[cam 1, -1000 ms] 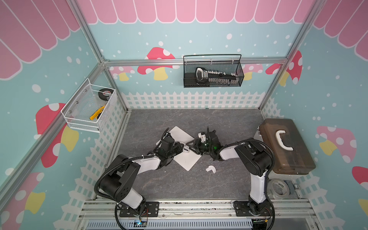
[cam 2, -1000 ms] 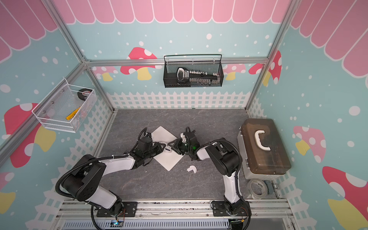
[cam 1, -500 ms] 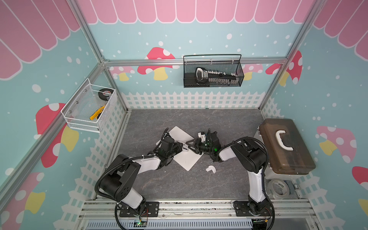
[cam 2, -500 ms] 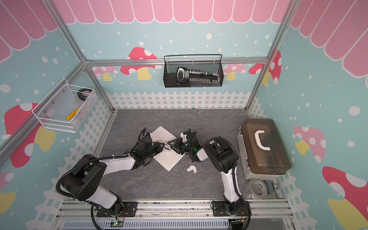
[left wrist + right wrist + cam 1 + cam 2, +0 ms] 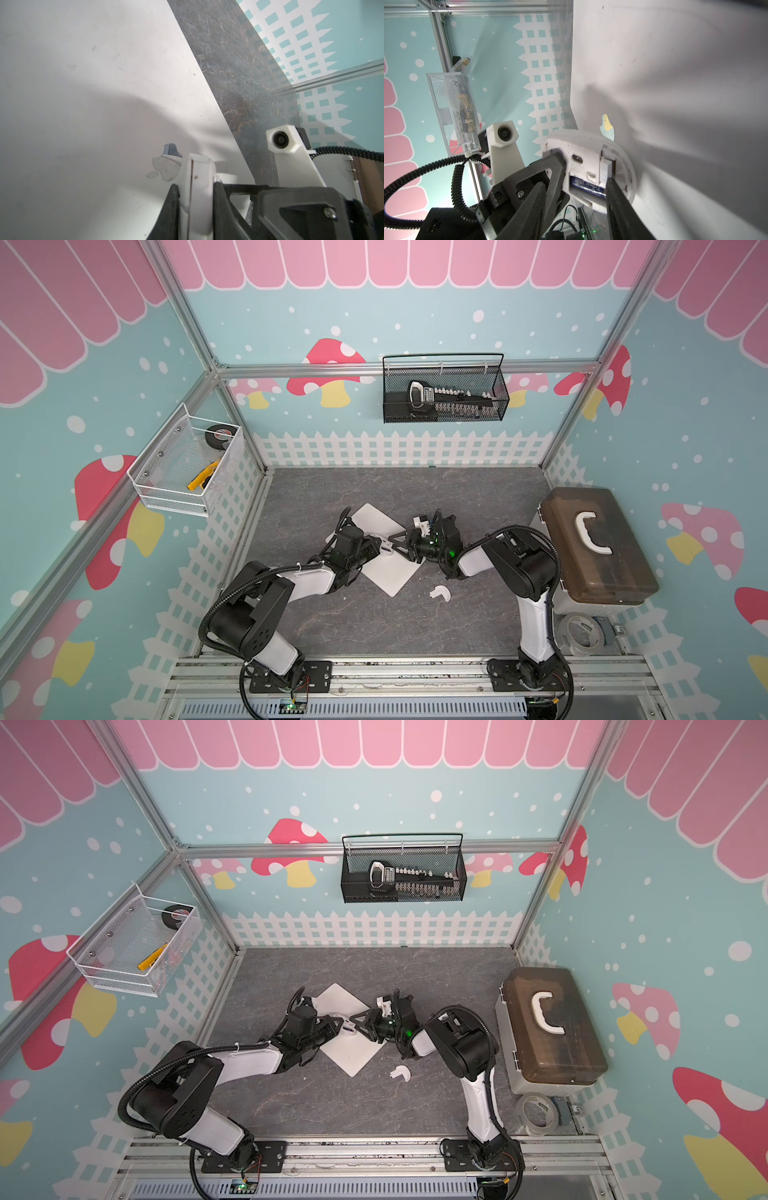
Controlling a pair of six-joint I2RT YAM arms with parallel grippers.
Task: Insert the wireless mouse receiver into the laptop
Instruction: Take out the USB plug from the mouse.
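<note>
The closed laptop (image 5: 392, 576) lies cornerwise on the grey surface (image 5: 374, 635) with open room off every edge, a cover (image 5: 440, 593) near one edge and a toolbox (image 5: 598, 547) by the right wall. Over its lid the left gripper (image 5: 196, 186) pinches the mouse (image 5: 583, 149) on edge. The right gripper (image 5: 585, 170), half spread, touches its underside, one fingertip just beside the receiver (image 5: 606, 169) in its slot.

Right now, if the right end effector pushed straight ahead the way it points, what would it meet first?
Most likely the mouse, its open underside dead ahead, clamped by the left end effector; depth is unclear.
</note>
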